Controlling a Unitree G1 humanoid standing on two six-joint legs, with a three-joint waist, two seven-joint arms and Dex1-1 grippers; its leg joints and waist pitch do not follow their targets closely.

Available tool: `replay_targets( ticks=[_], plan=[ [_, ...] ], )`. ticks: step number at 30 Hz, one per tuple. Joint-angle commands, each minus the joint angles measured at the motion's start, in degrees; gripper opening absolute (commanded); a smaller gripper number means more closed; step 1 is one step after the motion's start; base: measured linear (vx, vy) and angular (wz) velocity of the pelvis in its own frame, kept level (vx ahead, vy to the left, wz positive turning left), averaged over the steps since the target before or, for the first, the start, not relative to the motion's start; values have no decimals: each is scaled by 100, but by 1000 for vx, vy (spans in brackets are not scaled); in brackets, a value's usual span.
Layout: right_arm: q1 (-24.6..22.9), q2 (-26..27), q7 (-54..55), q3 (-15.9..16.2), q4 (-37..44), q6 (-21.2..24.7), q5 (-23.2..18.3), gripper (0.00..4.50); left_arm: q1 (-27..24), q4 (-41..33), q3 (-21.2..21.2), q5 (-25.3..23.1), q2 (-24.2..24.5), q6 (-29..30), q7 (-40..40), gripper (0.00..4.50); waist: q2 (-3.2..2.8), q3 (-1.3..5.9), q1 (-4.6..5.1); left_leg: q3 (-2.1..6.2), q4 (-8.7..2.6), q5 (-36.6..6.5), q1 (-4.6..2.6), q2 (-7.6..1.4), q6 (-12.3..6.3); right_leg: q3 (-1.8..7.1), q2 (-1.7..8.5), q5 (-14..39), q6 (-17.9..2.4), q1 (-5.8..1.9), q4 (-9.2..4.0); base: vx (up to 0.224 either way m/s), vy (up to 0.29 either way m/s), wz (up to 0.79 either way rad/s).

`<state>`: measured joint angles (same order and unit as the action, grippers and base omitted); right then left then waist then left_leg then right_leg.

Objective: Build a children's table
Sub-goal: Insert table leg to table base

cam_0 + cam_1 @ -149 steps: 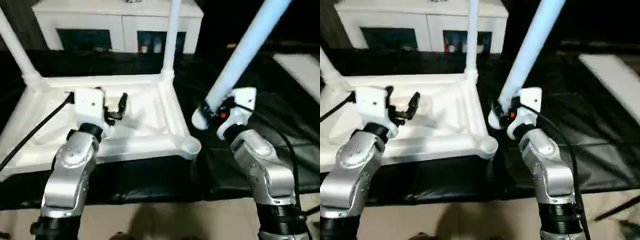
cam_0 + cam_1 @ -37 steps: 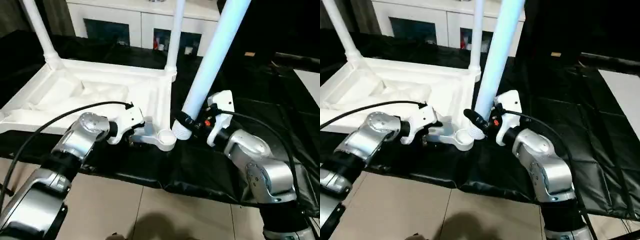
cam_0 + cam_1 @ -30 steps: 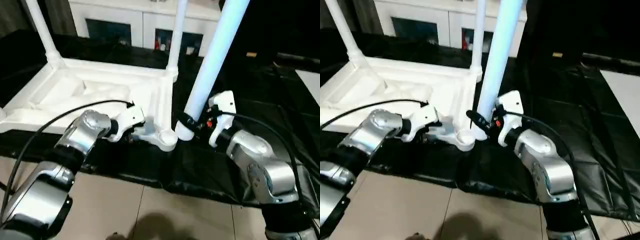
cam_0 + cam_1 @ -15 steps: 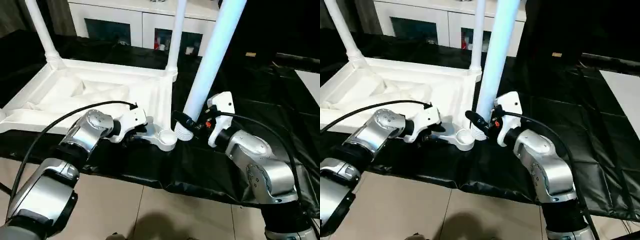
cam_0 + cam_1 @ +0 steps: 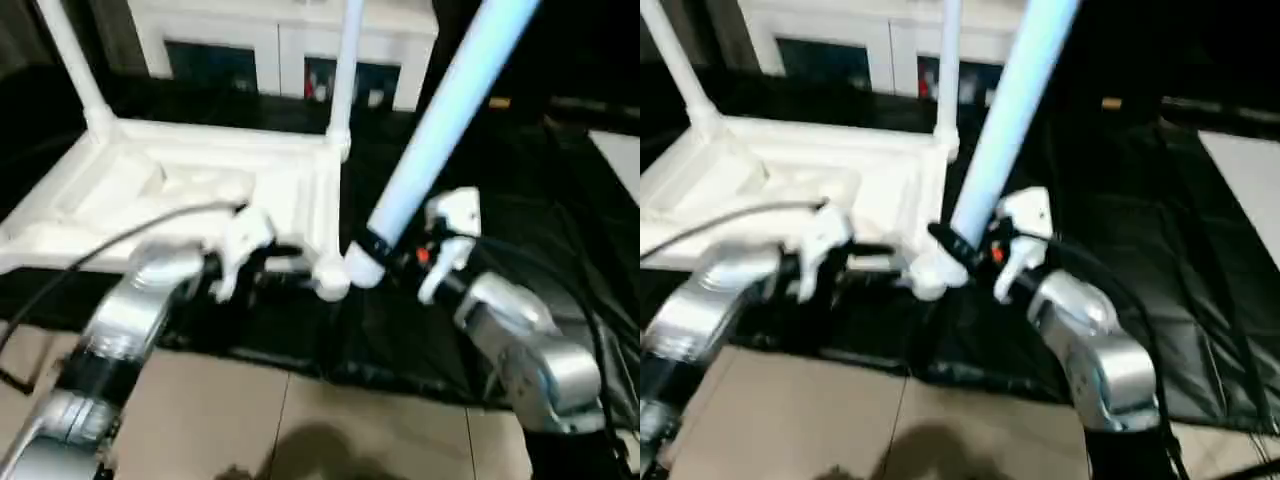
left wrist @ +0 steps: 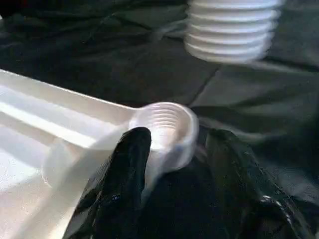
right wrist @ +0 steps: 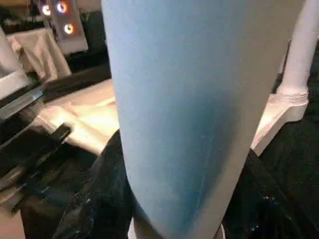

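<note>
The white table top (image 5: 190,185) lies upside down on black cloth, with two white legs (image 5: 345,70) standing in its far corners. My left gripper (image 5: 265,262) is at the near right corner, shut on the table top there. Its fingers (image 6: 132,149) straddle the round corner socket (image 6: 167,124). My right gripper (image 5: 378,250) is shut on a third leg (image 5: 440,120), which looks pale blue and leans up to the right. The leg's threaded end (image 6: 232,30) hangs just beside and slightly above that socket (image 5: 330,280).
A white cabinet (image 5: 280,40) with glass doors stands behind the table top. Black quilted cloth (image 5: 560,200) covers the work surface to the right, with a white panel (image 5: 620,150) at its far edge. Beige floor tiles (image 5: 250,420) run along the near side.
My left gripper's fingers have closed in around the corner socket. The held leg leans further to the right, its threaded end still beside the socket. The view has shifted a little.
</note>
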<state>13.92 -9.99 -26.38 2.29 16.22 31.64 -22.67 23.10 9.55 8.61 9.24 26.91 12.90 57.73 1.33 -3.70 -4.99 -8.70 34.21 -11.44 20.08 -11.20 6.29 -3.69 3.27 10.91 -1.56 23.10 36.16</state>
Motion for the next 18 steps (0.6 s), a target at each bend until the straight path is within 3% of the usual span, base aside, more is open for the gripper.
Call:
replay_targets(
  ticks=[1,2,4,6,7,8,9,13,17,18],
  plan=[
    [-58,38,143,-95,190,71,-37,186,-159,-441,-365,57,-90,194,-503,216,-81,354,16,-15,-436,-1122,15,-176,23,319,420,1382,-951,-315,-474,0,0,0],
    [-80,58,191,-102,211,70,-21,186,-253,-571,-493,33,-179,253,-721,242,-90,351,8,-15,-436,-1175,2,-167,18,314,419,1546,-893,-303,-505,0,0,0],
    [-100,123,569,-81,150,8,317,186,-504,-1026,-823,-164,-506,504,-1517,250,-97,352,2,-17,-433,-1246,-29,-176,46,323,411,1778,-781,-265,-528,0,0,0],
    [-104,183,923,-91,100,-13,577,186,-825,-1661,-1098,-328,-886,679,-2360,262,-79,343,26,-6,-446,-1259,-2,-191,97,320,396,1712,-767,-274,-519,0,0,0],
    [-104,183,923,-91,100,-13,577,186,-825,-1661,-1098,-328,-886,679,-2360,276,-64,337,41,0,-455,-1199,33,-177,73,314,395,1686,-730,-298,-525,0,0,0],
    [-115,217,1011,-124,113,-18,583,186,-958,-1925,-1238,-339,-1099,717,-2738,276,-65,342,22,-10,-440,-1218,15,-162,59,313,385,1757,-675,-277,-540,0,0,0],
    [-138,271,1126,-178,146,-49,588,186,-1074,-2139,-1411,-327,-1349,687,-3158,276,-47,339,45,-1,-439,-1196,58,-154,27,312,386,1793,-585,-302,-540,0,0,0],
    [-167,287,1265,-211,155,-125,663,186,-1080,-2327,-1552,-458,-1618,1045,-3826,276,0,350,39,-13,-417,-1093,53,-131,-43,308,352,1826,-342,-266,-568,0,0,0],
    [-148,304,1354,-190,110,-152,758,186,-1016,-2436,-1553,-454,-1809,1188,-4030,276,-8,366,22,-6,-411,-907,69,-125,-49,308,353,1617,-299,-272,-541,0,0,0],
    [-135,304,1367,-162,95,-164,806,186,-1021,-2511,-1479,-525,-1800,1229,-4036,276,-14,367,23,-2,-426,-1077,38,-134,-35,298,351,1705,-296,-284,-533,0,0,0]
  ],
)
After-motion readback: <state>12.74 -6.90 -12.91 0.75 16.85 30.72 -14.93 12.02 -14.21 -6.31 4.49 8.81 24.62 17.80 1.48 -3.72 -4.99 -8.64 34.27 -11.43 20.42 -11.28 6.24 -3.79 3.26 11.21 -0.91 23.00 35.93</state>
